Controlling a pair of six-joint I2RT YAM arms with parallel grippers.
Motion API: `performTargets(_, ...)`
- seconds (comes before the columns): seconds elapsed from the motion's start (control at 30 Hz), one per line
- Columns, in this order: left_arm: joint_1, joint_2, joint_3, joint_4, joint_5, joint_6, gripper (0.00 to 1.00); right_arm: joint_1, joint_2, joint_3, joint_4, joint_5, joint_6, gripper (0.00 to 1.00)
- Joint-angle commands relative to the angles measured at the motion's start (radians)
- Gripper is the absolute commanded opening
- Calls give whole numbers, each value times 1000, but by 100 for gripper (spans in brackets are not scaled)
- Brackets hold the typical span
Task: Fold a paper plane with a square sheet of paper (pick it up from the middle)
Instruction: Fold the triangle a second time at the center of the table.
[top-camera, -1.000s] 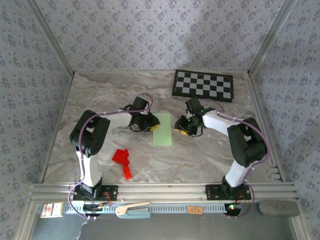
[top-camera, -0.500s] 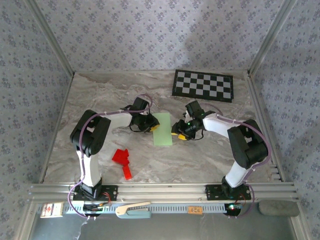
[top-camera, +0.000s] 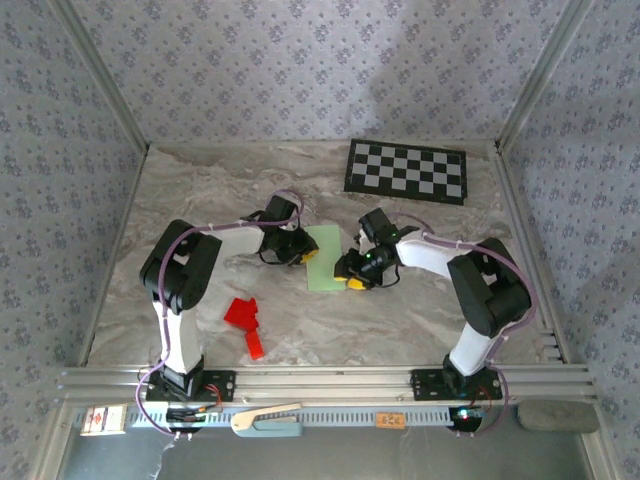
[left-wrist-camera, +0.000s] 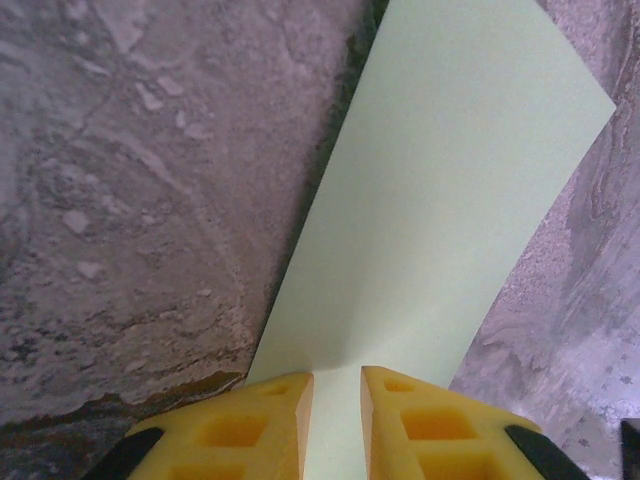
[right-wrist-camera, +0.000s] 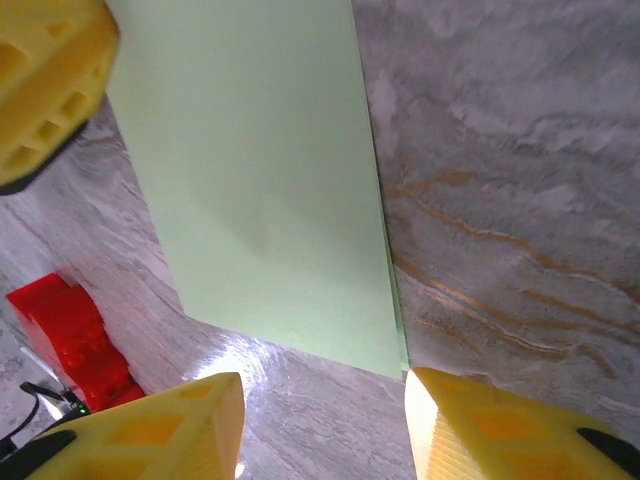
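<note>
Paper first: one pale green sheet (top-camera: 325, 258), looking folded in half into a long strip, lay mid-tabletop (top-camera: 420, 310) between two arms. Left end effector (left-wrist-camera: 336, 400) rested near its left edge with a narrow gap, probably to anchor it. Right end effector (right-wrist-camera: 322, 420) stood wide at the right edge, gripping nothing. One solid red shape (top-camera: 245, 322) and one checkerboard (top-camera: 407, 170) sat well apart.

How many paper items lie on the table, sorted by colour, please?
Pale green sheet: 1
Total: 1
</note>
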Motion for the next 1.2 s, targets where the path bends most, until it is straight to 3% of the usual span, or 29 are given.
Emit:
performTargets(0.0,-2,18,-40,-81,-45,-15,22,8,27,14,-44,2,-13,46)
performTargets(0.9,-2,22,-42,-84,-43,-10,22,-16,16,-7,71,-37,17,33)
performTargets(1.17,-2,18,-36,-85,-37,-9,22,-32,26,-14,107,-75,47,23)
